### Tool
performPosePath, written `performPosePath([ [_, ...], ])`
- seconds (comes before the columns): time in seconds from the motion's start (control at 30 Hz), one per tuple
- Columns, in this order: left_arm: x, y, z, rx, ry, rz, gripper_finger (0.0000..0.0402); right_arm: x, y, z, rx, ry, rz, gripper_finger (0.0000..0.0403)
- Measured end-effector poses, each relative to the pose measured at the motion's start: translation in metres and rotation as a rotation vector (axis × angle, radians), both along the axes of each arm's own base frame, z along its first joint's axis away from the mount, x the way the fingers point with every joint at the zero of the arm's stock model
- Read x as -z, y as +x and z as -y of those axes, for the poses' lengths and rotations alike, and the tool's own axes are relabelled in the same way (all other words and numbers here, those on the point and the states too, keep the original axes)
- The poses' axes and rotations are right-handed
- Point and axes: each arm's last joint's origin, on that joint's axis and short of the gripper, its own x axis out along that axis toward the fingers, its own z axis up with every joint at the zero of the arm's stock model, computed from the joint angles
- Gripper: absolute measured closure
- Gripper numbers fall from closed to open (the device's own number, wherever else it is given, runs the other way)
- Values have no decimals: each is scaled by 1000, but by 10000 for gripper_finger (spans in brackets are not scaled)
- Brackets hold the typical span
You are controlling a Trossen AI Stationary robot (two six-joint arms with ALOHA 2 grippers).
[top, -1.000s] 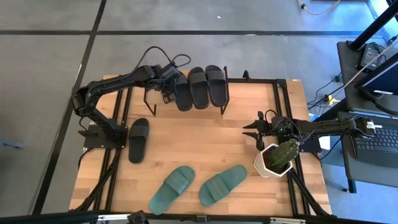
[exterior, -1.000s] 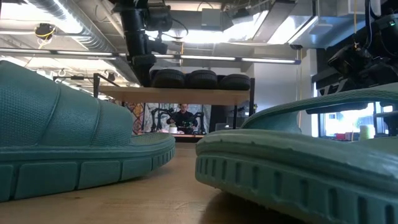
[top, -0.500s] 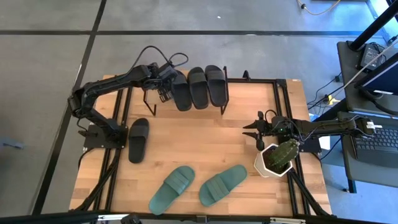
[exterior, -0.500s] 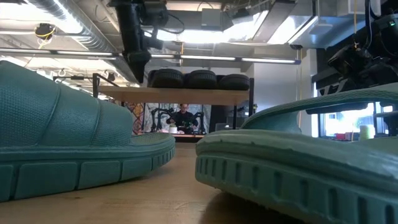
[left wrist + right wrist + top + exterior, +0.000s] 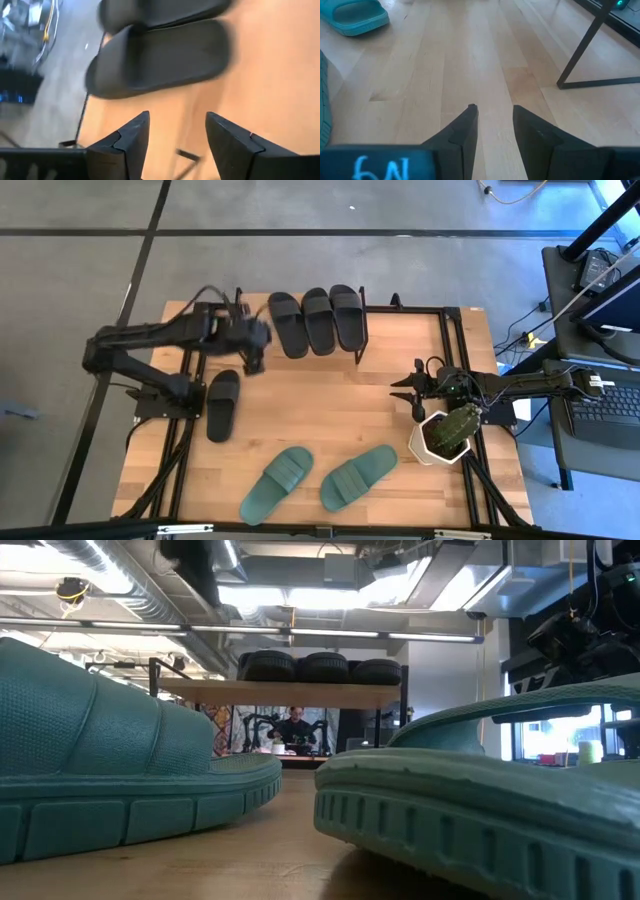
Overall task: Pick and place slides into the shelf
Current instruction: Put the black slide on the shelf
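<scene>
Three black slides (image 5: 318, 320) lie side by side on the shelf's top board (image 5: 290, 692), their soles resting on it; in the low view they show as three dark humps (image 5: 322, 667). A fourth black slide (image 5: 222, 404) lies flat on the table, left of centre. Two teal slides (image 5: 277, 483) (image 5: 358, 476) lie near the table's near edge and fill the low view (image 5: 110, 770). My left gripper (image 5: 254, 348) hovers open to the left of the shelf, above the table; its wrist view looks down on the shelf's black slides (image 5: 160, 57). My right gripper (image 5: 412, 393) is open and low over the table's right part.
A white pot with a green plant (image 5: 445, 435) stands at the table's right edge, just near of my right arm. The shelf's thin black leg (image 5: 592, 45) crosses the right wrist view. Bare wood lies in the table's middle (image 5: 320, 410). A person sits far behind the table (image 5: 296, 728).
My left gripper has drawn back from the leftmost slide on the shelf, swinging toward the table's left edge and a little toward the near edge. That slide stays on the shelf beside the other two. My right arm has kept still.
</scene>
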Motion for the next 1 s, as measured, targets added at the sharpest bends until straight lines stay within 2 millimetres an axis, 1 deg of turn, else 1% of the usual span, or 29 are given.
performPosePath([
  [0.13, 3, -3, 47, 66, 12, 17, 217, 0, 0, 0, 0, 0, 0, 277],
  [0.23, 9, -9, 75, 61, 57, 3, 217, 0, 0, 0, 0, 0, 0, 277],
  [0.4, 26, -22, 107, -29, 122, -60, 217, 0, 0, 0, 1, 1, 0, 277],
  [0.47, 35, -21, 118, -73, 115, -63, 217, 0, 0, 0, 0, 0, 1, 277],
  [0.53, 46, -18, 127, -82, 98, -68, 217, 0, 0, 0, -4, -9, 2, 277],
  [0.67, 76, -18, 136, -173, 94, -106, 217, -1, 0, 0, -11, -27, 7, 277],
  [0.87, 115, -42, 133, -364, 57, -140, 217, -3, 1, 1, 1, -77, 26, 277],
  [1.0, 136, -56, 137, -384, 60, -143, 217, -3, 1, 2, 28, -96, 26, 277],
])
